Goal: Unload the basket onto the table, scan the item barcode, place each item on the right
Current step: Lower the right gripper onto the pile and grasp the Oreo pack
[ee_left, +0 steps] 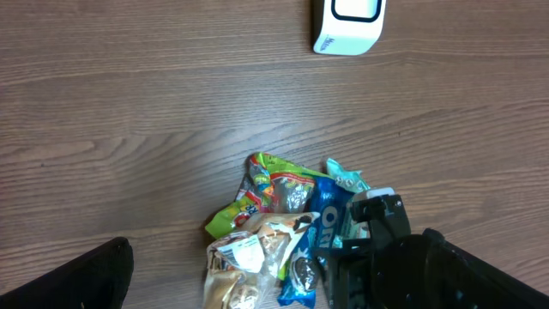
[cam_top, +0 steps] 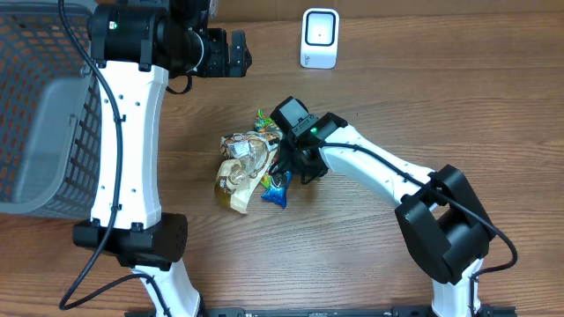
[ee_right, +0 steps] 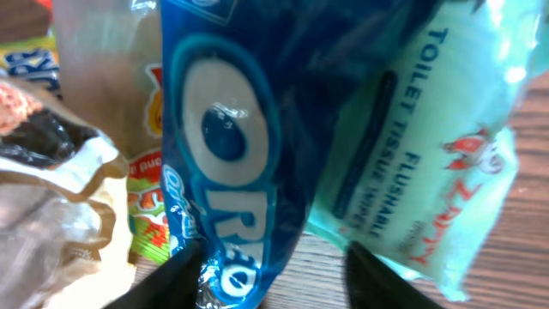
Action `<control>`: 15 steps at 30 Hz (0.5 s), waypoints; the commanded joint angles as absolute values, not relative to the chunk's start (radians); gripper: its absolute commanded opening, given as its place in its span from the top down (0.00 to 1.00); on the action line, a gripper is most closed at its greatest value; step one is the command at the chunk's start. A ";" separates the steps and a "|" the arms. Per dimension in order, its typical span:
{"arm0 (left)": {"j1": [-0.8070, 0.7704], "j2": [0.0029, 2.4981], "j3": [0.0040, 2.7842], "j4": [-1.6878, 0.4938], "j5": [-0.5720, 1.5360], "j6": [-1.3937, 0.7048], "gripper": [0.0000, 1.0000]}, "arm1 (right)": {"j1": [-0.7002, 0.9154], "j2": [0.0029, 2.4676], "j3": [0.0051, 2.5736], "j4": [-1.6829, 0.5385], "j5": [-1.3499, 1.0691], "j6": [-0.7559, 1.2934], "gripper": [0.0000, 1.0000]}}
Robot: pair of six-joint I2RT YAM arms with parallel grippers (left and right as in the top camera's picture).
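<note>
The blue Oreo packet (ee_right: 227, 146) lay at the right edge of a heap of snack wrappers (cam_top: 247, 167) in the middle of the wooden table (cam_top: 397, 97), with a pale tissue pack (ee_right: 420, 146) touching it. The right gripper (ee_right: 283, 275) was down on that edge, its jaws parted around the packet's lower end, bare wood showing in the gap and nothing pinched. The white scanner (cam_top: 319, 38) stood well apart at the far edge. The left gripper (cam_top: 236, 55) hung spread wide and empty near a grey basket (cam_top: 44, 114).
</note>
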State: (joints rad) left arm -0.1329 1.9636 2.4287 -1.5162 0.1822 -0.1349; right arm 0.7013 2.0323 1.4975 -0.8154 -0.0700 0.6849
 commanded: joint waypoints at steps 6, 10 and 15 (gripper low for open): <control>-0.131 1.955 2.437 -1.514 0.173 -0.127 0.00 | 0.736 2.090 1.490 -0.772 -0.107 0.712 0.41; -0.131 1.955 2.437 -1.514 0.173 -0.127 0.00 | 0.739 2.095 1.490 -0.772 -0.106 0.734 0.45; -0.131 1.955 2.437 -1.514 0.173 -0.127 0.00 | 0.739 2.095 1.491 -0.786 -0.107 0.734 0.55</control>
State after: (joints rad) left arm -0.1329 1.9636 2.4287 -1.5162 0.1818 -0.1349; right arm 0.7403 2.0956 1.4971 -0.7803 -0.1066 0.7238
